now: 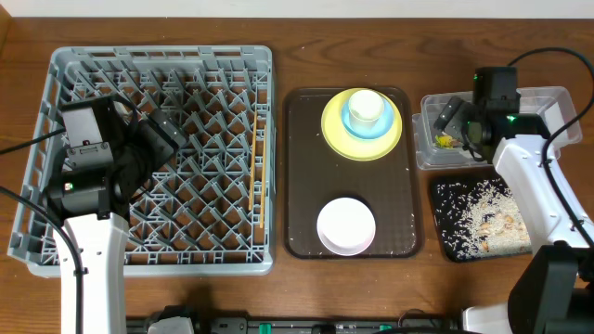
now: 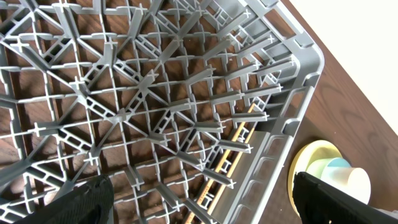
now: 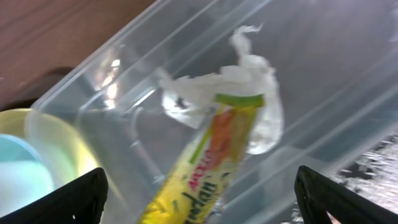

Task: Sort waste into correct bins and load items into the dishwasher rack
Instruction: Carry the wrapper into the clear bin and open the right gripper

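1 wrapper point(image 3: 208, 165), 1 tissue point(image 3: 249, 78) in clear tub point(image 3: 348, 56); right gripper point(image 3: 199, 190) spread.

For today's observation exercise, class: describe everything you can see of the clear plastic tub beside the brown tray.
The clear plastic tub is rectangular, see-through and glossy, with rounded corners and a lipped rim. It sits upright on the wooden table, right of the brown tray and next to the black tray. Inside lie a crumpled white tissue and a green-and-orange snack wrapper that overlaps it.
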Available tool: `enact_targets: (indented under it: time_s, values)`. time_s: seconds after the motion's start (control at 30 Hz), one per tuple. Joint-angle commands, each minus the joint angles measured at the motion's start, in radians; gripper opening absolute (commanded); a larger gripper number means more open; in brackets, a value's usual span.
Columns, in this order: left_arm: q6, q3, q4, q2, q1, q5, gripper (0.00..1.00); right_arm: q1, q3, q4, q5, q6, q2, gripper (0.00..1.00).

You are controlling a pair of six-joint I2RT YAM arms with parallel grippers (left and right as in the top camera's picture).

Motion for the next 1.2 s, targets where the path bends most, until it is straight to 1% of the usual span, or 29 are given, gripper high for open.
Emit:
enact_targets:
  time_s: [0.0, 0.07, 0.13, 0.23, 0.27, 0.3, 0.33, 0.37, 0.4, 0.43, 0.6, 0.77, 0.87, 0.97, 1.03, 1.17]
  values:
    - [-0.005, 0.013, -0.002, 0.005, 0.004, 0.002, 0.93, -0.01, -0.004, 0.032, -0.238, -0.023, -0.003, 0.95]
    - [-0.005, 0.013, -0.002, 0.005, 0.004, 0.002, 0.93, -0.006, -0.004, 0.077, -0.354, -0.05, -0.003, 0.93]
    - [-0.005, 0.013, -0.002, 0.005, 0.004, 0.002, 0.93, -0.003, -0.004, 0.098, -0.401, -0.05, -0.003, 0.88]
    - [-0.005, 0.013, -0.002, 0.005, 0.004, 0.002, 0.93, 0.008, -0.004, 0.095, -0.402, -0.051, -0.003, 0.73]
    - [-0.005, 0.013, -0.002, 0.005, 0.004, 0.002, 0.93, 0.014, -0.005, 0.091, -0.402, -0.06, -0.003, 0.66]
    - [-0.005, 0.013, -0.002, 0.005, 0.004, 0.002, 0.93, 0.019, -0.004, 0.087, -0.402, -0.071, -0.003, 0.56]
    - [-0.005, 0.013, -0.002, 0.005, 0.004, 0.002, 0.93, 0.028, -0.005, 0.077, -0.397, -0.093, -0.003, 0.41]
    - [-0.005, 0.013, -0.002, 0.005, 0.004, 0.002, 0.93, 0.034, -0.005, 0.065, -0.378, -0.095, -0.003, 0.29]
    - [-0.005, 0.013, -0.002, 0.005, 0.004, 0.002, 0.93, 0.039, -0.004, 0.045, -0.346, -0.095, -0.003, 0.19]
    - [-0.005, 0.013, -0.002, 0.005, 0.004, 0.002, 0.93, 0.043, -0.004, 0.025, -0.307, -0.091, -0.003, 0.12]
    - [-0.005, 0.013, -0.002, 0.005, 0.004, 0.002, 0.93, 0.043, -0.006, -0.093, -0.11, -0.049, -0.003, 0.01]
    - [-0.005, 0.013, -0.002, 0.005, 0.004, 0.002, 0.93, 0.042, -0.008, -0.138, -0.032, -0.047, -0.002, 0.01]
    - [-0.005, 0.013, -0.002, 0.005, 0.004, 0.002, 0.93, 0.042, -0.008, -0.135, 0.0, -0.047, -0.002, 0.04]
    - [-0.005, 0.013, -0.002, 0.005, 0.004, 0.002, 0.93, 0.042, -0.008, -0.098, 0.009, -0.047, -0.002, 0.11]
    - [-0.005, 0.013, -0.002, 0.005, 0.004, 0.002, 0.93, 0.042, -0.007, -0.056, -0.021, -0.051, -0.003, 0.14]
    - [-0.005, 0.013, -0.002, 0.005, 0.004, 0.002, 0.93, 0.043, 0.017, -0.015, -0.205, -0.085, -0.027, 0.26]
